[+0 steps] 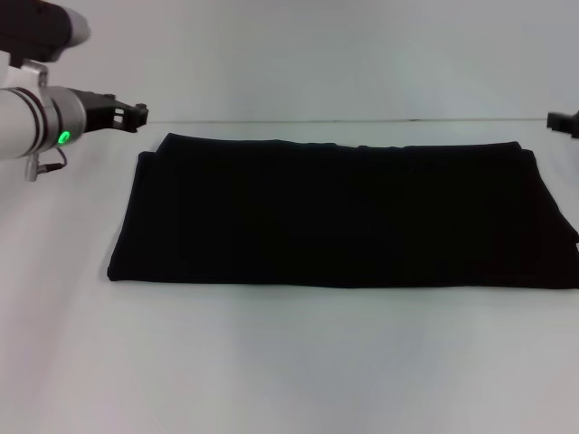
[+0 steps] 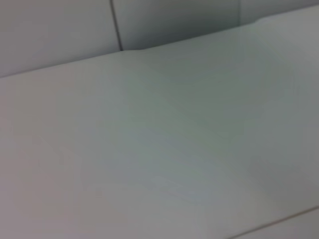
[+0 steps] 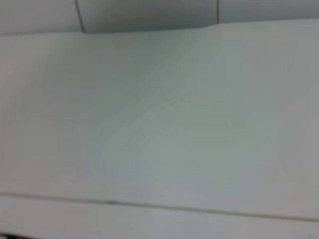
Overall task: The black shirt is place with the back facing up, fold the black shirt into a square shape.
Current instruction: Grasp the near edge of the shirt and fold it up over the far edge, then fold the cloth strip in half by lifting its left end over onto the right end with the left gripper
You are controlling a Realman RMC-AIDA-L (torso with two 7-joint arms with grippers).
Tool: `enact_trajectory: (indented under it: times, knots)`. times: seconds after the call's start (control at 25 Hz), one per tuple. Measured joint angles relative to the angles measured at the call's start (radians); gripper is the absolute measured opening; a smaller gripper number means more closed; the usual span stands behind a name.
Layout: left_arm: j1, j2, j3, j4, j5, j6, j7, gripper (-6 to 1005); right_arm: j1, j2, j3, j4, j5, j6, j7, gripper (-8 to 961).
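The black shirt (image 1: 339,212) lies flat on the white table (image 1: 289,362) as a wide folded rectangle, its layered edges showing along the far side and at the right end. My left gripper (image 1: 136,114) hangs in the air at the far left, above and just beyond the shirt's far left corner, holding nothing. Only the tip of my right gripper (image 1: 563,121) shows at the right edge, raised past the shirt's far right corner. Both wrist views show bare white table and grey panels beyond its edge, with no shirt and no fingers.
White tabletop (image 1: 271,362) stretches in front of the shirt. The table's far edge (image 1: 344,120) runs just behind the shirt, against a pale wall. The left arm's white forearm with a green light (image 1: 63,137) reaches in from the left.
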Motion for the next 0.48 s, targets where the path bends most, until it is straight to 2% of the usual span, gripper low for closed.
enact_trajectory:
  times: [0.12,0.16,0.24,0.32,0.44,0.48]
  knots:
    - [0.013,0.005,-0.001,0.031,0.0,0.036,-0.053,420,-0.008,-0.009,0.002,-0.029,0.015,-0.076,0.042,447]
    - [0.026,0.005,0.001,0.067,0.0,0.091,-0.082,467,-0.013,-0.014,0.002,-0.033,0.031,-0.115,0.046,469]
    - [0.052,0.0,0.004,0.145,-0.004,0.226,-0.127,545,-0.031,-0.025,0.002,-0.041,0.082,-0.218,0.051,515]
    - [0.08,-0.002,0.003,0.225,-0.02,0.437,-0.154,623,-0.051,-0.037,-0.003,-0.042,0.134,-0.333,0.051,560]
    - [0.11,0.01,0.0,0.292,-0.066,0.729,-0.159,721,-0.081,-0.047,-0.005,-0.042,0.205,-0.513,0.04,602]
    - [0.115,0.015,-0.002,0.298,-0.077,0.778,-0.161,741,-0.088,-0.046,-0.006,-0.042,0.219,-0.561,0.032,611]
